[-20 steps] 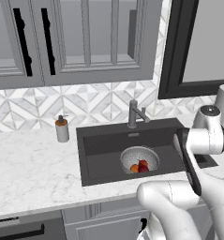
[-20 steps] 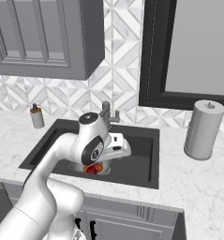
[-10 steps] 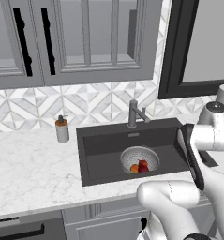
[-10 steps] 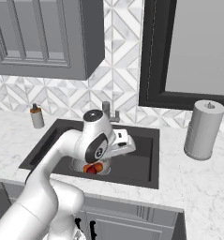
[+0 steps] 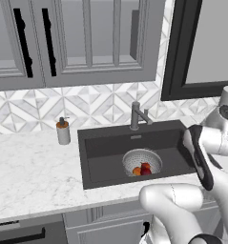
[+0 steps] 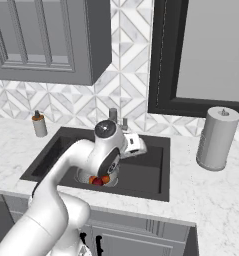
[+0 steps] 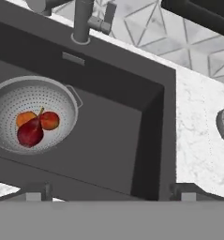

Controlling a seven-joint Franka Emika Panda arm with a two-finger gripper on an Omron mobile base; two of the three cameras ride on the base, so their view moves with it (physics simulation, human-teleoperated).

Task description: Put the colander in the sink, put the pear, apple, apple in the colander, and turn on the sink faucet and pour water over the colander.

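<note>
The silver perforated colander [image 7: 33,114] is seen seated in the sink [image 7: 118,122], left of its middle, the maroon pear [image 7: 30,132] and two orange-red apples [image 7: 49,120] nested inside; the gripper [image 7: 108,191] is held above the sink's front edge, jaws spread wide and empty. Bare dark floor is left open right of the colander up to the sink's right wall; the faucet [image 7: 83,18] stands on the counter at the sink's rear rim.

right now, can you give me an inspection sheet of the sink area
surface: white marble counter around the dark sink.
job's things: colander in the sink, holding the pear and two apples; faucet behind, no water seen.
clutter: soap dispenser, paper towel roll.
grippers: pincer open, empty, above the sink.
cables: nothing seen.
surroundings: grey cabinets, tiled backsplash, dark window frame.
</note>
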